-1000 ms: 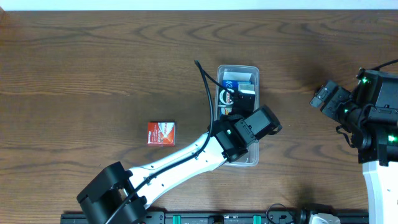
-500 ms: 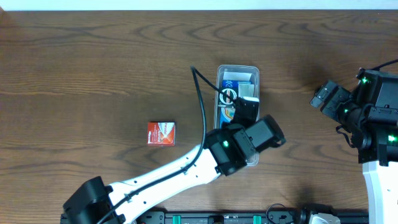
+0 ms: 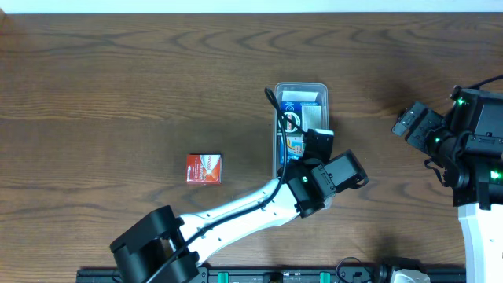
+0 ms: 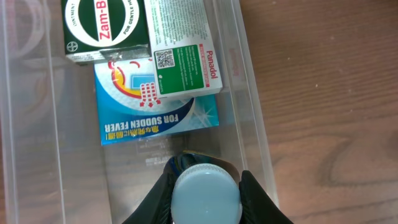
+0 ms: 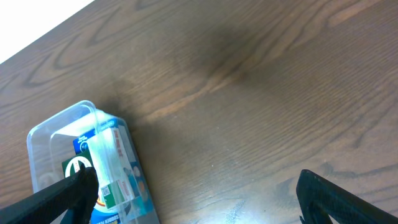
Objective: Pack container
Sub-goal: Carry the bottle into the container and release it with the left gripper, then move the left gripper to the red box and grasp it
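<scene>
Left gripper (image 4: pixel 205 184) is clamped tight on a round pale-blue cap (image 4: pixel 205 196), right inside the container (image 4: pixel 251 134). The blue fever box (image 4: pixel 140 118) lies just ahead of its fingers. Right gripper (image 5: pixel 196 198) hangs spread wide, the container well off to its left.

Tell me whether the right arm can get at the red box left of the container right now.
Probably not: from the right arm, the red box lies beyond the container, and the left arm reaching into it crosses the path.
</scene>
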{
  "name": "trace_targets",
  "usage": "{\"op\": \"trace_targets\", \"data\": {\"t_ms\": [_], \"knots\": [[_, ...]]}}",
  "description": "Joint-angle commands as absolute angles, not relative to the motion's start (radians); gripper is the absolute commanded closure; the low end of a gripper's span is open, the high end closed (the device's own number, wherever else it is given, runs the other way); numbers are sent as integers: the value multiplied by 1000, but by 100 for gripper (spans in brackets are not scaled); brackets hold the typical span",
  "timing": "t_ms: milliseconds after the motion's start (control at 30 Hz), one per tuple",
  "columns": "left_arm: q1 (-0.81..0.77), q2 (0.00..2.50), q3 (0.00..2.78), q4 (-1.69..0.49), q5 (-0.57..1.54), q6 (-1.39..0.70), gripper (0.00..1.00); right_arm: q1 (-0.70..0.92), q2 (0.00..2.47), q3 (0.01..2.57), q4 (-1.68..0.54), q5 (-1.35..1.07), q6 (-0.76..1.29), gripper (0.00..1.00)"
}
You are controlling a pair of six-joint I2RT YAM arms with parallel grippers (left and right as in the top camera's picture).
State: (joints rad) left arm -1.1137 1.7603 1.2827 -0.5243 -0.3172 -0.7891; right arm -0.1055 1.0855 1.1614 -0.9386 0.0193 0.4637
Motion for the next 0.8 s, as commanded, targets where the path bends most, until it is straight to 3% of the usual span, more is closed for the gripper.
{"op": "trace_targets", "data": {"t_ms": [0, 100, 200, 300, 333, 433, 500, 600, 667, 767], "knots": [[-1107, 1777, 1313, -501, -365, -802, 87, -111, 1085, 1163, -939, 30, 474, 1], [-1103, 1781, 1313, -495, -415, -802, 76, -111, 1085, 1163, -939, 30, 474, 1], [-1100, 1775, 1314, -487, -446, -789, 52, -111, 1085, 1163, -939, 30, 474, 1], [-1097, 1751, 1314, -488, -447, -755, 43, -111, 1085, 1163, -939, 30, 474, 1], [-1096, 1737, 1314, -487, -447, -736, 34, -111, 1085, 1163, -939, 30, 474, 1], [-1094, 1690, 1314, -488, -447, -691, 31, -111, 1085, 1163, -939, 30, 474, 1], [-1094, 1651, 1314, -488, -447, -658, 21, -111, 1085, 1163, -939, 30, 474, 1], [-1094, 1583, 1314, -489, -447, -612, 20, -111, 1085, 1163, -939, 30, 474, 1], [-1092, 1542, 1314, -496, -456, -593, 2, -111, 1085, 1163, -939, 30, 474, 1], [-1074, 1480, 1314, -543, -476, -583, 2, -111, 1085, 1163, -939, 30, 474, 1]]}}
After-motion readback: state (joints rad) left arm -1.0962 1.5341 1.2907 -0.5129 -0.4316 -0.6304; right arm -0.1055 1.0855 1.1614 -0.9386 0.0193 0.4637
